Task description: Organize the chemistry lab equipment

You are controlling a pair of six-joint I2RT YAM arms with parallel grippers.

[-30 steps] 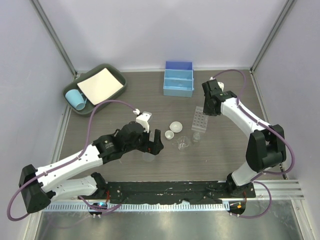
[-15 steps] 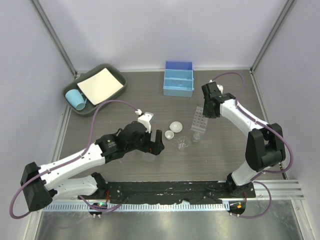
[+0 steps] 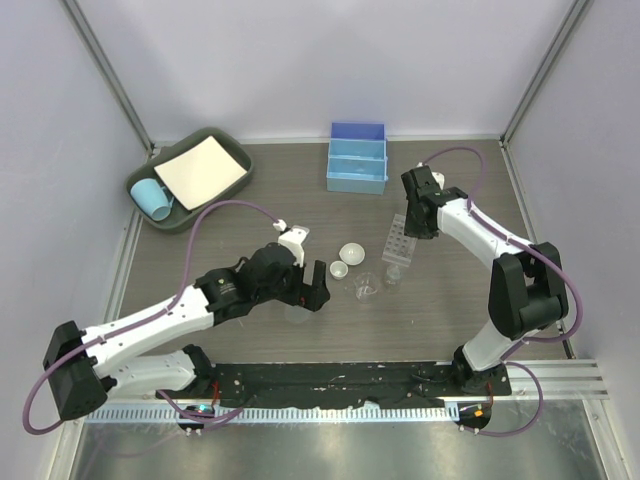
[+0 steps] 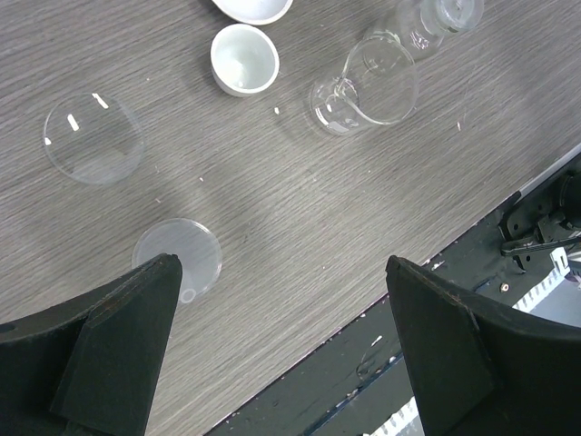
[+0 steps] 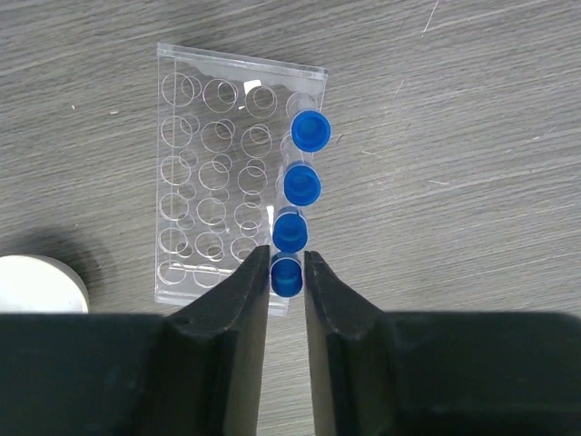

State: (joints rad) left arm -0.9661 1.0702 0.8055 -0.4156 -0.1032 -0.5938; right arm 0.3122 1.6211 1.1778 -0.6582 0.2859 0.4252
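A clear perforated tube rack (image 5: 213, 204) lies on the table, with several blue-capped tubes (image 5: 301, 184) in its right column. My right gripper (image 5: 287, 272) is opening around the nearest tube's cap (image 5: 287, 278); it shows in the top view (image 3: 413, 228) at the rack's (image 3: 398, 240) far end. My left gripper (image 4: 281, 309) is wide open and empty above the middle of the table. Ahead of it lie a clear funnel (image 4: 177, 259), a clear watch glass (image 4: 93, 136), two whitish dishes (image 4: 243, 59), an upright beaker (image 4: 363, 91) and a flask (image 4: 436, 18).
A light-blue divided box (image 3: 357, 158) stands at the back centre. A green tray (image 3: 222, 138) at the back left holds a light-blue cup (image 3: 152, 198) and a white sheet (image 3: 201, 170). A black strip (image 3: 330, 378) runs along the near table edge.
My left arm has shifted slightly to the right over the funnel. My right gripper has lowered a little over the rack.
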